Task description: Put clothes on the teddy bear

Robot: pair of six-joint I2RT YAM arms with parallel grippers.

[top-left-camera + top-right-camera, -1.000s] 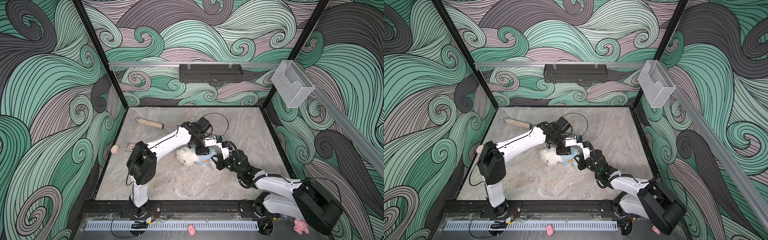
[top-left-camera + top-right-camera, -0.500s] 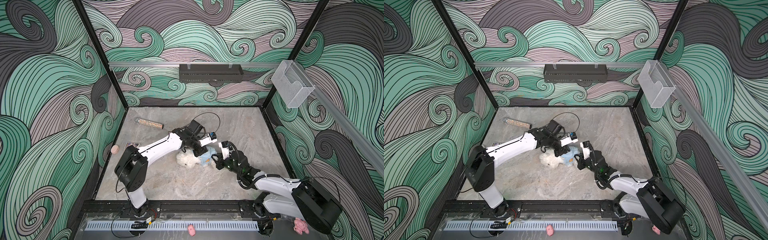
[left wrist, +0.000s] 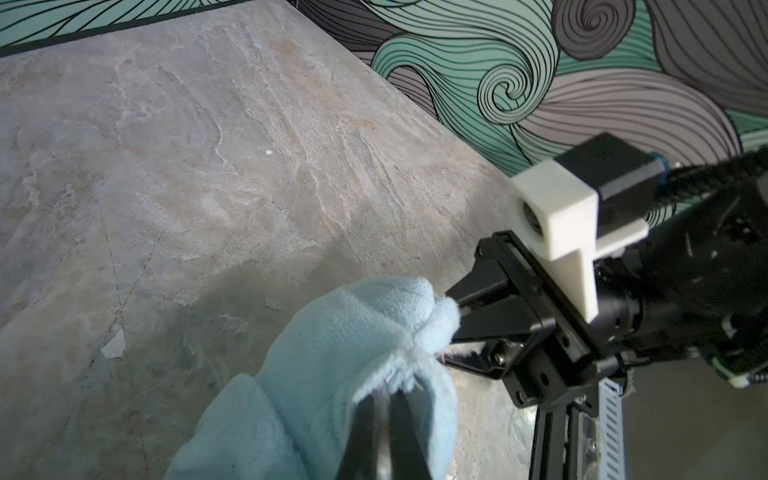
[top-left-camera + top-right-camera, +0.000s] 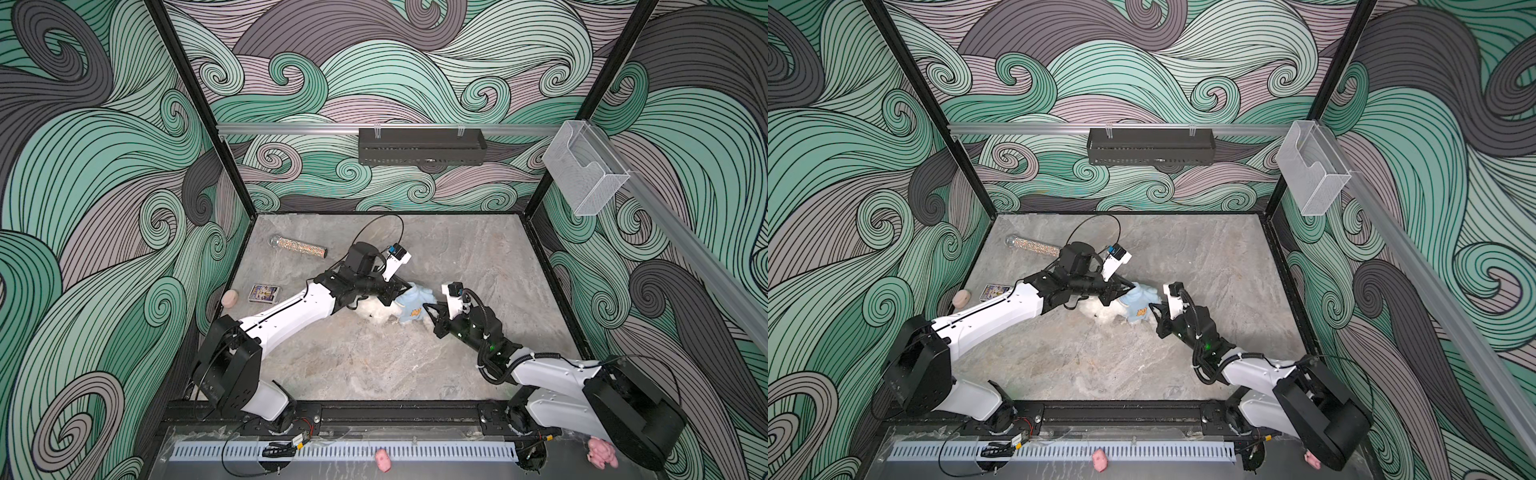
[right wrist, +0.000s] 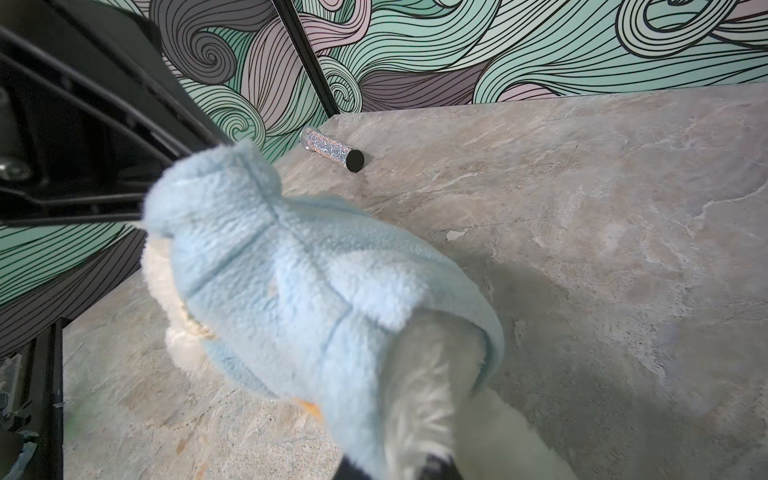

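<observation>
Left wrist view: blue shirt [image 3: 353,332] is being pinched by left tool [image 3: 388,399] & right tool [image 3: 451,320], both clenched on its edges. Teddy bear [image 4: 376,311] is lying mid-counter [image 4: 457,257], partly dressed. Next, shirt prob. needs pulling further down over body.

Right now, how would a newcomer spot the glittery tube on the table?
Go to the far left corner of the marble table. The glittery tube lies there on its side. Unlike the flat card box and round pinkish toy nearer the front, it is long and sparkling.
</observation>
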